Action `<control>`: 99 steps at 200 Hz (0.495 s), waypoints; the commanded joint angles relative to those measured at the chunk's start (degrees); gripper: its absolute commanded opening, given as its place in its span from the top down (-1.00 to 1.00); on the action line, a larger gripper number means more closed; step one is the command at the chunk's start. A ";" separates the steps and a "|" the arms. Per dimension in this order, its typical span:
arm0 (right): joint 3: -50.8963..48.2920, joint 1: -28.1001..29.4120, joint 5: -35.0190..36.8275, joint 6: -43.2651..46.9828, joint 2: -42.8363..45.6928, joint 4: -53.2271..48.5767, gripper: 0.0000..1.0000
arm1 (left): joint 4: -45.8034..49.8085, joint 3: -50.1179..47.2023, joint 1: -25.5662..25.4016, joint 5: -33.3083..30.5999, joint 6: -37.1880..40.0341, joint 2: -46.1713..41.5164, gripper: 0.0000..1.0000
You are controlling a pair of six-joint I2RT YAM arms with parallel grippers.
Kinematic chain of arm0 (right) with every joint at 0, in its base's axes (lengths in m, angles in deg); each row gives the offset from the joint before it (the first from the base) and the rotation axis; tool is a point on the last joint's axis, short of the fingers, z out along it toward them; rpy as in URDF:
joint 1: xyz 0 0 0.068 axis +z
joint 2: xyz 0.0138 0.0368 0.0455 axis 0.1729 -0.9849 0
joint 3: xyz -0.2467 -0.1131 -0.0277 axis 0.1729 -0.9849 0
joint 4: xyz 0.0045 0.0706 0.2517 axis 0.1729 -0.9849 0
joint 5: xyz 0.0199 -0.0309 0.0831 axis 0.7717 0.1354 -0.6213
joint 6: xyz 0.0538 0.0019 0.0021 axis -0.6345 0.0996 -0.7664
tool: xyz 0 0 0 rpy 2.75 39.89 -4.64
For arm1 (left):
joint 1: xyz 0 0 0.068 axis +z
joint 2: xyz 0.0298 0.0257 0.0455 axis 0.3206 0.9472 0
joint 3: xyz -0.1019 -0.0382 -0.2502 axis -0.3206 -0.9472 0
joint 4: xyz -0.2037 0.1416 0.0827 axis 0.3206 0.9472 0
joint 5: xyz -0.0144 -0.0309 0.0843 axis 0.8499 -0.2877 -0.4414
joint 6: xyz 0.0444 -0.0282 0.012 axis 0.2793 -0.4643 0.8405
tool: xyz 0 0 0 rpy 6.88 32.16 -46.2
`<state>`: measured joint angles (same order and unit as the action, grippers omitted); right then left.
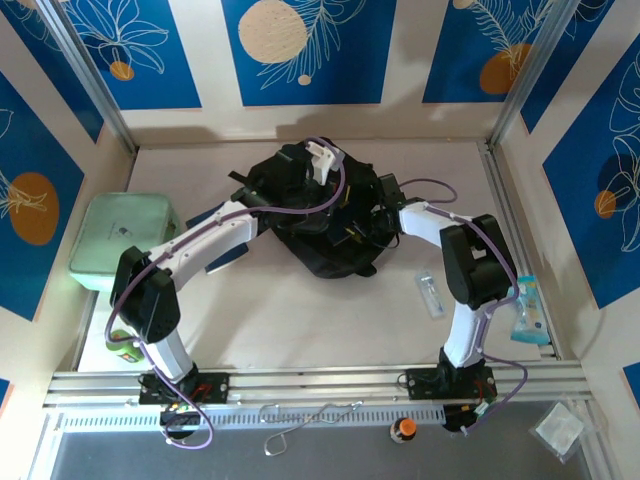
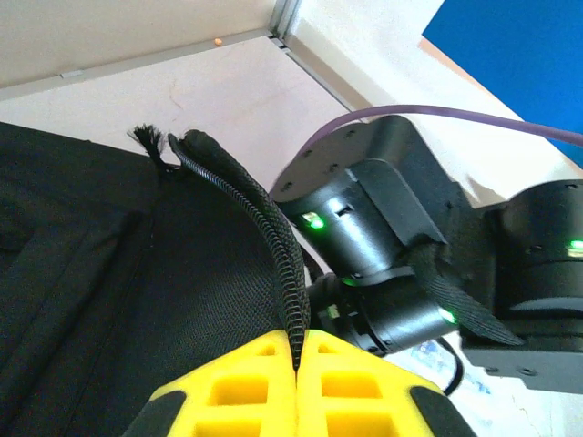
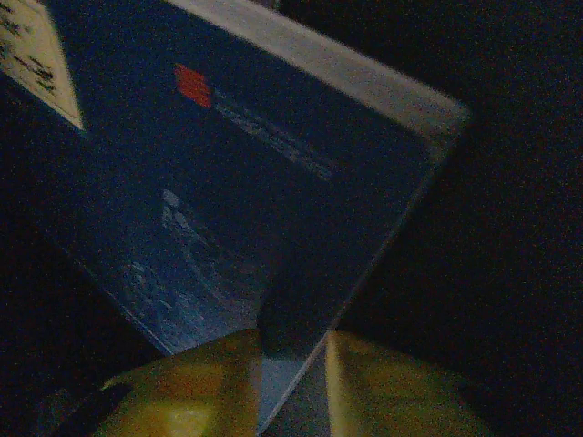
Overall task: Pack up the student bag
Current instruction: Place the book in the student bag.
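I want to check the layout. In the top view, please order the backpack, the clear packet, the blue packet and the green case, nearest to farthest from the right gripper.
1. Backpack, centre: the right gripper is in it.
2. Clear packet, on the table, right of centre.
3. Blue packet, right edge.
4. Green case, far left.

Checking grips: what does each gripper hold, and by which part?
Left gripper pinches the bag's ribbed edge strip; right gripper holds a blue book by one corner.
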<state>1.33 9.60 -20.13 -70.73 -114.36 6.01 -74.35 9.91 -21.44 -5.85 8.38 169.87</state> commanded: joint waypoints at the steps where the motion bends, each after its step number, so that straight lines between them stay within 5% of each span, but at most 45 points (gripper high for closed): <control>1: 3.18 0.48 -5.33 0.37 -2.16 3.49 0.63 | -3.59 0.07 -0.22 2.71 -0.97 0.05 1.00; 59: 5.94 0.28 -6.94 0.44 -4.80 8.60 0.71 | -4.54 -0.23 -0.29 3.04 -1.99 0.80 1.00; 99: -4.86 -0.54 -3.51 0.73 7.11 11.09 0.35 | -4.49 -1.50 -0.25 1.54 -1.55 0.69 1.00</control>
<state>1.98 9.53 -24.81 -70.69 -116.46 15.98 -75.44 9.32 -21.44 -5.28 7.04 170.26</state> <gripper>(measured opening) 0.261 0.040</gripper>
